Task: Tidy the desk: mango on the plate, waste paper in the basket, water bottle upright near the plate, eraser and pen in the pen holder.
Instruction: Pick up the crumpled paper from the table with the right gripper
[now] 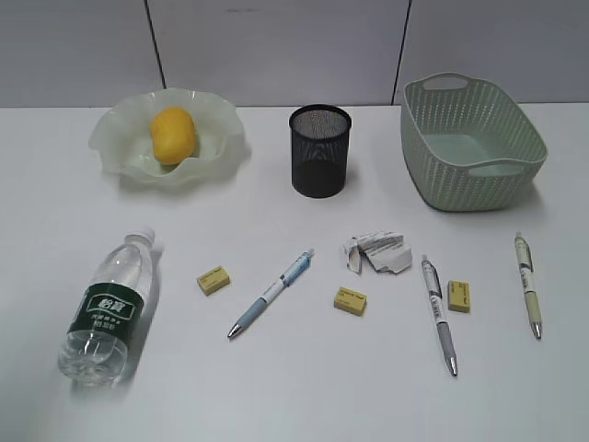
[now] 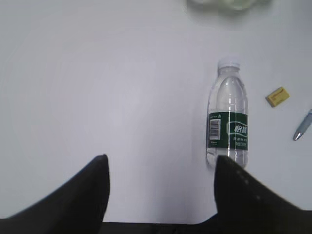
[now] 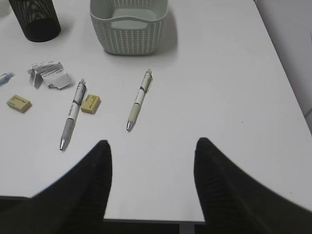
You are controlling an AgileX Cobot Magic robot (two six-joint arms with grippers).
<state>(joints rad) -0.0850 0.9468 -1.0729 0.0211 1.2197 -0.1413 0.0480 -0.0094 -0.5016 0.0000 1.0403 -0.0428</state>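
The mango point(image 1: 173, 135) lies in the ruffled plate point(image 1: 115, 138). The water bottle point(image 1: 109, 308) lies on its side at front left, cap toward the plate. Three pens point(image 1: 271, 293) point(image 1: 439, 313) point(image 1: 527, 284), three yellow erasers point(image 1: 213, 280) point(image 1: 350, 301) point(image 1: 458, 296) and the waste paper point(image 1: 377, 252) are spread over the desk. The pen holder point(image 1: 320, 150) and the basket point(image 1: 471, 143) stand at the back. My left gripper point(image 2: 161, 158) is open and empty, left of the bottle point(image 2: 228, 117). Near the front edge my right gripper point(image 3: 152, 141) is open, below a pen point(image 3: 140, 100).
The desk's front edge runs just under both grippers. A grey panelled wall stands behind the desk. The desk's right edge point(image 3: 282, 73) shows in the right wrist view, with bare surface between it and the pens.
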